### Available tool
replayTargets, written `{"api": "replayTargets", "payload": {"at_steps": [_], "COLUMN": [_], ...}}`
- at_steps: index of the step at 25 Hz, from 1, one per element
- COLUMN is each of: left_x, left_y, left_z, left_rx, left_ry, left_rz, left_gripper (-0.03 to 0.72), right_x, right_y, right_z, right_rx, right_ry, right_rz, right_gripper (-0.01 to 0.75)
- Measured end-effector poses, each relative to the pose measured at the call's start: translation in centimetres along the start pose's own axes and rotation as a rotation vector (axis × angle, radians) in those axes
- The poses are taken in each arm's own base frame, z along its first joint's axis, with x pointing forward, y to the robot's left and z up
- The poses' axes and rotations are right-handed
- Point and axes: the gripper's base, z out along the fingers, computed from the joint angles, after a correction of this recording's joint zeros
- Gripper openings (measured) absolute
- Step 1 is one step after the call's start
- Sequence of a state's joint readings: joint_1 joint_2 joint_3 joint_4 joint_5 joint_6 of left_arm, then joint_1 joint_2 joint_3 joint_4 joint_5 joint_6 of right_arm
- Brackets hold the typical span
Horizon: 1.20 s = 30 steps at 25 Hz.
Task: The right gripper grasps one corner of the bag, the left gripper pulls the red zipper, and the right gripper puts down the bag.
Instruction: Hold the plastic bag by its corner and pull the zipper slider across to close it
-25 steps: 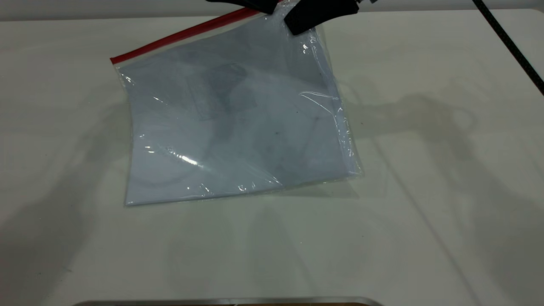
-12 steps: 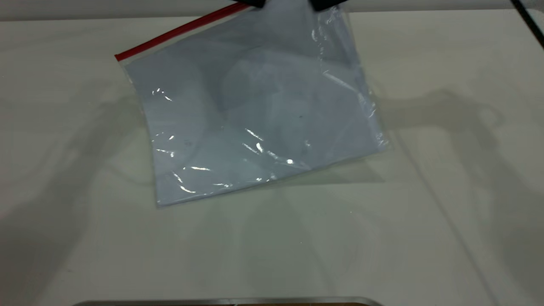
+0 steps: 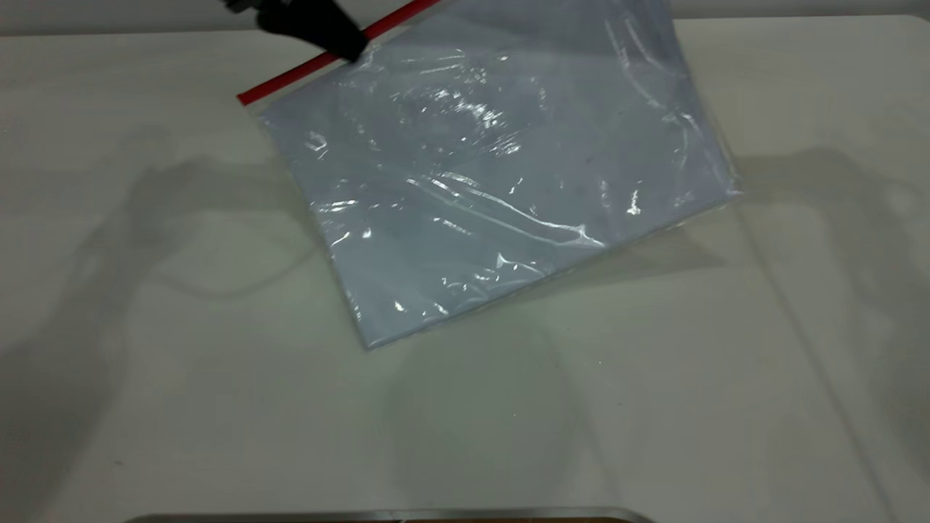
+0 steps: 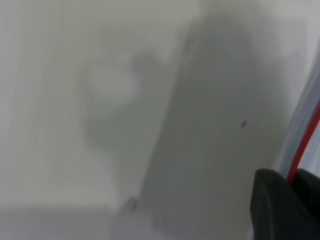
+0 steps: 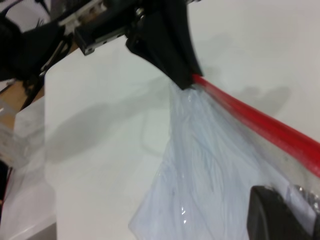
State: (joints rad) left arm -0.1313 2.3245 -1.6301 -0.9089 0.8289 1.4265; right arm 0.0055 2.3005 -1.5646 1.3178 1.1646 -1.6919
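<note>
Pinching the red zipper (image 3: pixel 330 57) near its free end, the left gripper (image 3: pixel 320 29) sits at the upper left of the exterior view, its jaws closed narrowly over the strip; the left wrist view shows the red line running in between the two dark fingers (image 4: pixel 275 210). Rightward from there the bag (image 3: pixel 501 189) hangs tilted above the desk (image 3: pixel 145 378), its lowest corner down near the surface, though whether it touches I cannot tell. The corner of the bag where the red strip ends lies beyond the top edge of the exterior view, and the right gripper (image 5: pixel 285 215) shows only as a dark finger at the edge of its own wrist view, just beside the plastic below the red strip, so I cannot tell whether it is clamped or loose. The main risk, as I judge it, is the left jaws sliding along the strip instead of carrying the slider, which would leave the bag shut; a hard pull could also tug the glossy film out of the right gripper's hold, or crumple the bag and jam the slider. Nothing stands in the way: only the arms' shadows lie on the desk, and a metal rim (image 3: pixel 392 514) runs along its near edge, well apart from the bag.
</note>
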Motion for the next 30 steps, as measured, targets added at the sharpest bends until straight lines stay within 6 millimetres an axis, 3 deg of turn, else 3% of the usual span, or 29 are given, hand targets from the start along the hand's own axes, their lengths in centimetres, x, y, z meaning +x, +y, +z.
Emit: {"api": "replayTargets", "payload": {"at_steps": [11,20,23,30], "left_x": [2.6,1.5,0.1,-4.7], "left_y": [1.3,1.0,0.6,-2.6], "left_z": [-0.9,-1.9,-3.9,-10.3], "left_rx": [-0.116,-0.145,-0.186,-0.268], "left_ry": [0.236,0.196,0.160,-0.008], "left_rz": [-0.121,-0.152,-0.109,-0.081], "left_gripper": [0.051,0.083,0.155,0.449], "right_x": [0.1,0.2,0.9,4.0], "right_y": [-0.6,-0.8,-1.4,-3.5], "right_z": [-1.1,-1.4,-1.4,0.0], "right_rx": [0.023,0.029,0.042,0.104], "right_ry": [-0.026,-0.040,-0.039,-0.002], "right_rz": [-0.007,0.000,0.020,0.108], "right_gripper": [0.033,0.033,0.034,0.071]}}
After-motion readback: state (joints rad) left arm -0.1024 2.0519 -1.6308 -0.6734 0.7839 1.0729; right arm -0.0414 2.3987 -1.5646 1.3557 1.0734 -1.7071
